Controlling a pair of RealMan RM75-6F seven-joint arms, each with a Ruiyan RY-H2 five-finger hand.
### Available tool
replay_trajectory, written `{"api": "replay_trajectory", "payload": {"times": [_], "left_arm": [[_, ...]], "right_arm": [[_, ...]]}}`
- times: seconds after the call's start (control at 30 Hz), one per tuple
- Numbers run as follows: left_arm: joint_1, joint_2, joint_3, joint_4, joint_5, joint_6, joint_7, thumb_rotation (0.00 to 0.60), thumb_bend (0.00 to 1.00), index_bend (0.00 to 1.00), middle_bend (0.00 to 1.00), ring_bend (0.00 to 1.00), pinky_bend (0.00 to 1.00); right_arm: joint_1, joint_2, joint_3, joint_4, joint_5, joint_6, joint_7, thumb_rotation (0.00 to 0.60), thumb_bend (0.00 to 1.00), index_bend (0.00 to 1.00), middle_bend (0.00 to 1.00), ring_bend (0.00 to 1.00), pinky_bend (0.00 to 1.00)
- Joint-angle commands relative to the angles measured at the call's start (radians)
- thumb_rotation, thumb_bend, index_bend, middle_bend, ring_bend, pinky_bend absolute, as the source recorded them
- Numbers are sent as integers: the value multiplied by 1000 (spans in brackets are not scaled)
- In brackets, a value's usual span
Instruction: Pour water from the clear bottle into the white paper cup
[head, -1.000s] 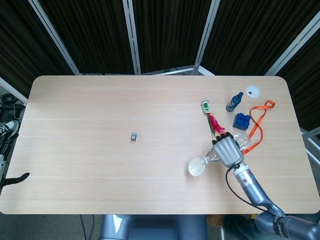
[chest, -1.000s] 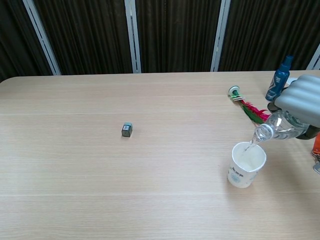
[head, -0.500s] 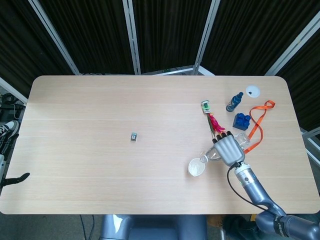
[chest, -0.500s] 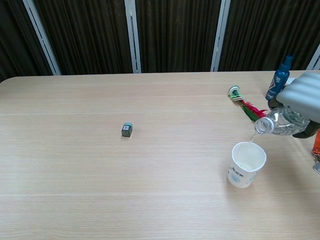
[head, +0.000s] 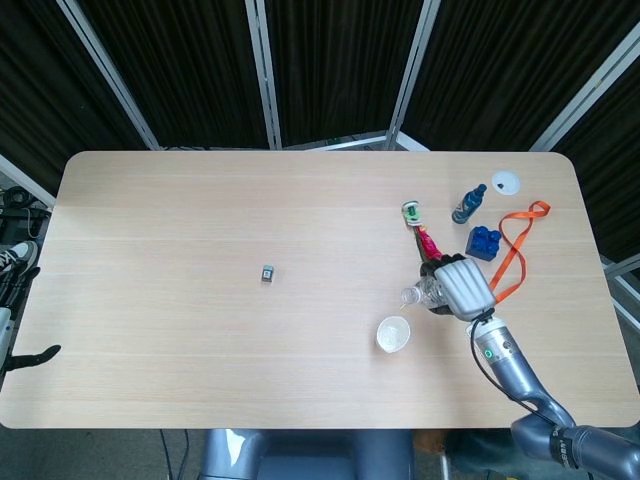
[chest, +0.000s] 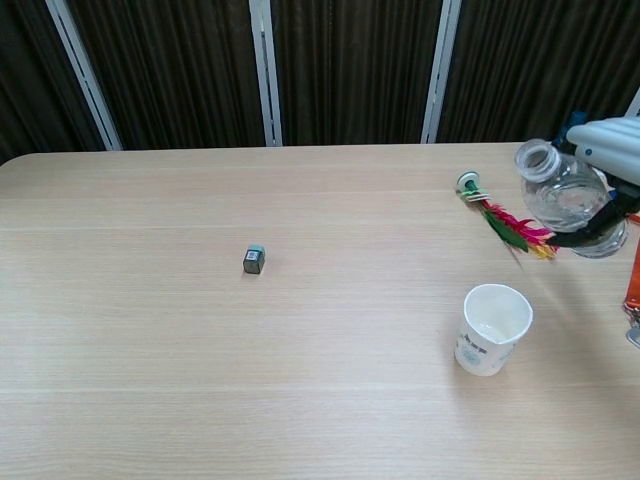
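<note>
- The clear bottle has swung back from its pouring tilt: a second ago its mouth pointed down over the white paper cup, and now the open neck points up and to the left, lifted well clear of the rim.
- The thin stream of water that ran from the bottle into the cup half a second ago has stopped.
- The right hand has drawn away from the cup toward the far right of the table; it grips the bottle around its body, fingers wrapped around the lower part.
- In the head view the bottle's neck now sits beyond the cup rather than over it, with bare wood between them.
- The cup has not shifted: it stands upright on the near right part of the table, open mouth up.
- Water shows in the lower part of the bottle.
- The feathered shuttlecock lies just left of the held bottle, in the same spot as before.
- The small grey cube stays at mid-table, well apart from the cup.
- The blue bottle, blue block, orange strap and white lid lie unchanged at the far right.
- The left hand shows only at the left edge of the head view.
</note>
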Motion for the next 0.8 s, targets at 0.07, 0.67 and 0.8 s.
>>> {"api": "replay_trajectory", "payload": {"times": [0.07, 0.67, 0.8], "left_arm": [[-6, -3, -3, 4, -12, -10, 4, 600, 0, 0, 0, 0, 0], [-39, -25, -15, 19, -100, -65, 59, 600, 0, 0, 0, 0, 0], [-44, -38, -20, 27, -124, -62, 86, 600, 0, 0, 0, 0, 0]], "right_arm": [[24, -10, 45, 21, 0, -12, 219, 600, 525, 518, 593, 564, 576], [113, -187, 48, 233, -4, -149, 680, 600, 544, 518, 595, 562, 576], [119, -232, 53, 286, 11, -167, 757, 600, 547, 518, 595, 562, 576]]}}
